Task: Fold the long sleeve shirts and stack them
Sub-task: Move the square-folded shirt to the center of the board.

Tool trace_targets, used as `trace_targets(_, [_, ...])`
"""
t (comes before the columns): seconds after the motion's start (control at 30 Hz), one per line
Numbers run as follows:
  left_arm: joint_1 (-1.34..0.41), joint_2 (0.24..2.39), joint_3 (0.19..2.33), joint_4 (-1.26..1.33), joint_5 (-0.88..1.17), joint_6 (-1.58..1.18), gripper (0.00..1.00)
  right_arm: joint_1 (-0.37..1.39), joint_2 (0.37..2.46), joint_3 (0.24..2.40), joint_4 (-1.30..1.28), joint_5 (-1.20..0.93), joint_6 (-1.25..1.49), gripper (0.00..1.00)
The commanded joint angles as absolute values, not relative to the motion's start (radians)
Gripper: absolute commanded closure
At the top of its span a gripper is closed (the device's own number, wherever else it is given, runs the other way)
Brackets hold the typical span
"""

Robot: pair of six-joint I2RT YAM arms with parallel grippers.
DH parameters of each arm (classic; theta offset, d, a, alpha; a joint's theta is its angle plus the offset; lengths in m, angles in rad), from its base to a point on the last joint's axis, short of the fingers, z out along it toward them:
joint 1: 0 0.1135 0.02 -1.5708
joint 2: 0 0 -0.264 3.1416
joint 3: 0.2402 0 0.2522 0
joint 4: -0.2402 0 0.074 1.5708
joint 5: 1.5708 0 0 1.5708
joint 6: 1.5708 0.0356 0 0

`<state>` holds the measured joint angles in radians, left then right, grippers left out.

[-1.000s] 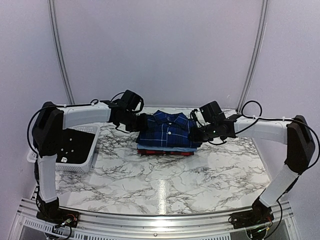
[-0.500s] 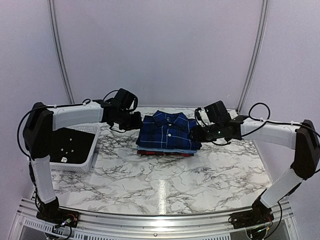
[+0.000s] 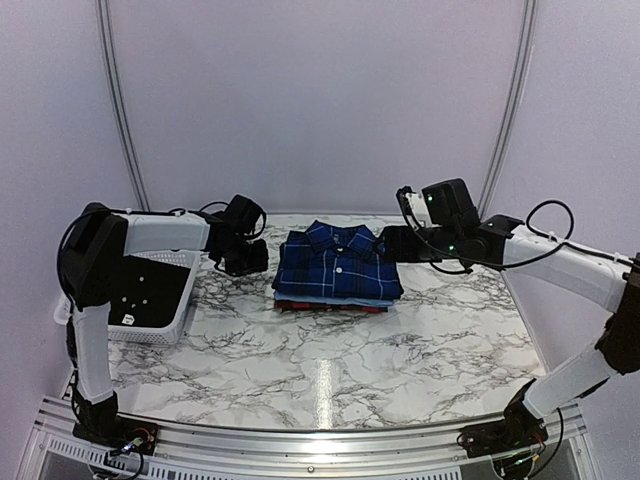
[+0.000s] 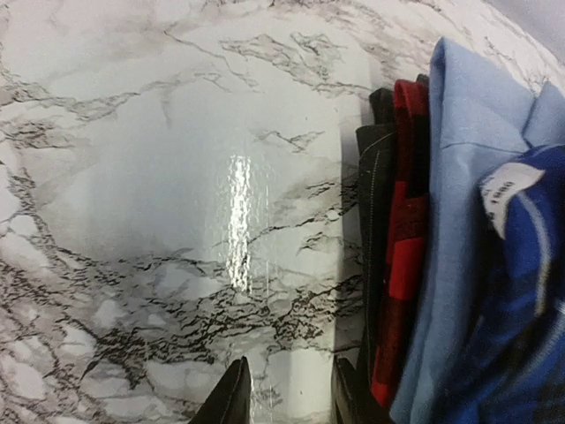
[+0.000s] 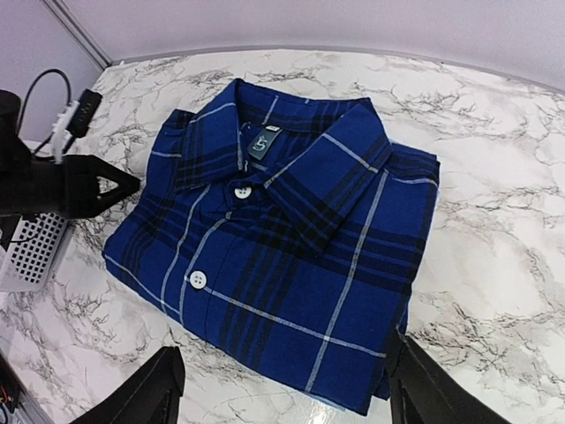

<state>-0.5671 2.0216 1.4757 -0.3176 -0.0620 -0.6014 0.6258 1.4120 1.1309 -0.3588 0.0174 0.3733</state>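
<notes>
Both jaws are gaping empty; the red-and-black plaid shirt [image 4: 406, 221] is lying just beside the left jaws, risking being snagged and skewed.

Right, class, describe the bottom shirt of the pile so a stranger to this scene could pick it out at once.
On the marbled table, find the pile of folded shirts at the far middle. The lowest is the red-and-black plaid shirt, only its edge peeking out. Its neighbours above are a plain light blue shirt and a navy plaid shirt on top.
</notes>
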Motion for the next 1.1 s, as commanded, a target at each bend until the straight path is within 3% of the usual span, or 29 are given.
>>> trace_targets(0.0, [-0.573,2.120,1.562,-0.350,-0.046,-0.627,0.68,0.632,1.358,1.170,-0.400,0.066,0.375,0.25])
trace_targets(0.4, [-0.644,2.290,1.718,-0.354,0.019,-0.686,0.72,0.632,1.265,1.144,-0.413,0.085,0.371,0.22])
trace_targets(0.77, [-0.757,2.479,2.019,-0.357,0.118,-0.741,0.72,0.632,1.244,1.127,-0.425,0.060,0.372,0.22])
trace_targets(1.07, [-0.754,2.462,2.113,-0.374,0.115,-0.735,0.68,0.683,1.290,1.113,-0.377,0.011,0.411,0.19])
